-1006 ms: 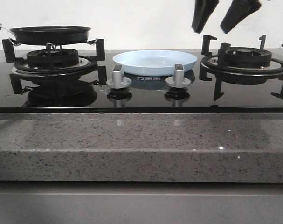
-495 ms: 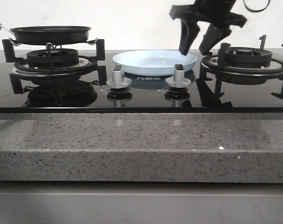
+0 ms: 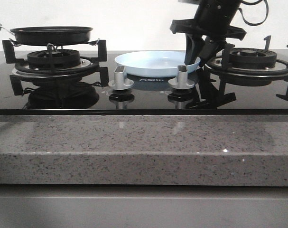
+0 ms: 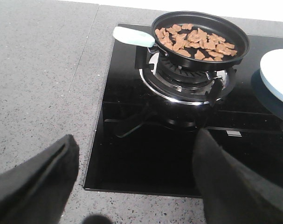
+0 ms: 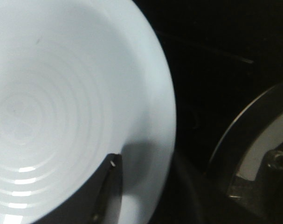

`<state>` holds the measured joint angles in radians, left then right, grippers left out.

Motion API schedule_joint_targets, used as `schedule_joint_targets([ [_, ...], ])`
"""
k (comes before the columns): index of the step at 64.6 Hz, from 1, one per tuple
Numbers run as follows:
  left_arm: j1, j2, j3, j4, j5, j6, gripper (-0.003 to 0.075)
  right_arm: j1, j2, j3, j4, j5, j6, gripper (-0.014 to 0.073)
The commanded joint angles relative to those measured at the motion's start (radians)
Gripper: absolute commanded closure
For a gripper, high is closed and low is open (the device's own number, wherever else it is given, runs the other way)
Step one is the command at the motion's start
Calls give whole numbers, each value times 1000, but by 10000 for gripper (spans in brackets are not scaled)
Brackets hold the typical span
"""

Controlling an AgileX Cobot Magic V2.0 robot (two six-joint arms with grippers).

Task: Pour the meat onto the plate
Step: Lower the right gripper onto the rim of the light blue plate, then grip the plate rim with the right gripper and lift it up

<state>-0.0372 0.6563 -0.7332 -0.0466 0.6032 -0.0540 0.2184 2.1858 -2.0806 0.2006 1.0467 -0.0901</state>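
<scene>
The pale-blue plate lies on the black glass hob between the two burners; it also shows in the left wrist view. The meat, orange-brown pieces, lies in the black frying pan on the left burner and is hidden by the pan wall in the front view. My right gripper is open at the plate's right rim; in the right wrist view one finger is over the plate and the other is outside it. My left gripper is open and empty above the hob's front left corner.
The pan's pale handle points away from the plate. Two silver knobs stand in front of the plate. The right burner grate is beside my right gripper. The speckled granite counter surrounds the hob.
My right gripper has come down and to the left, from high above the right burner to the plate's right rim. The pan and the plate have not moved.
</scene>
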Motion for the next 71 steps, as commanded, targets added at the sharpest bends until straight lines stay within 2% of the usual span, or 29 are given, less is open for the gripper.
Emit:
schedule_joint_targets([
  [1, -1, 5, -36, 3, -74, -1, 210, -1, -53, -32, 22, -6, -11, 412],
  [11, -1, 5, -36, 7, -74, -1, 210, -1, -42, -32, 22, 1, -11, 525],
  [24, -1, 5, -36, 9, -65, -1, 210, -1, -41, -32, 22, -25, -6, 714],
  [40, -1, 5, -36, 16, -71, -1, 210, -1, -67, -32, 35, -75, 12, 699],
  [55, -1, 5, -36, 34, -71, -1, 210, -1, -174, -24, 53, -31, 12, 699],
  [64, -1, 5, -36, 35, -79, -1, 210, 1, -265, 52, 88, -45, -11, 699],
  [71, -1, 5, -36, 35, -86, -1, 210, 2, -365, 192, 140, -93, -70, 699],
])
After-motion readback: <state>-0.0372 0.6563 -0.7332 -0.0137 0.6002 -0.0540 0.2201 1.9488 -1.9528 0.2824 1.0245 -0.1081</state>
